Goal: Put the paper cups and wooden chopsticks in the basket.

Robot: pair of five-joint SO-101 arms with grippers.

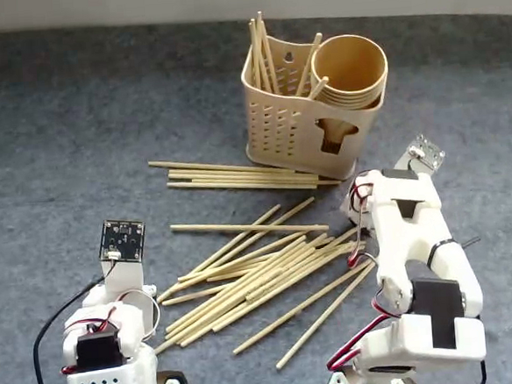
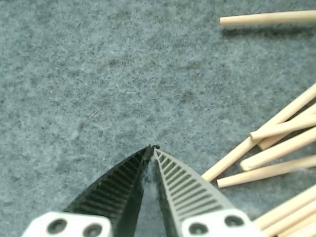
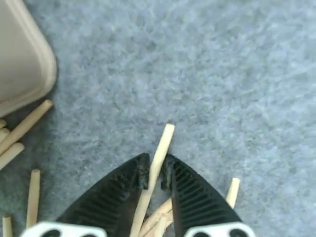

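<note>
The right end effector pinches a chopstick near its tip, in front of the basket, on its near side. Held off-centre, it could pivot and slip. The left end effector is pressed together, empty.

High view down over table, both wrist views close, sharing chopsticks

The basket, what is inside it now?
A stack of paper cups sits at one end and several chopsticks stand beside it. The basket wall covers their lower parts and the floor.
</note>
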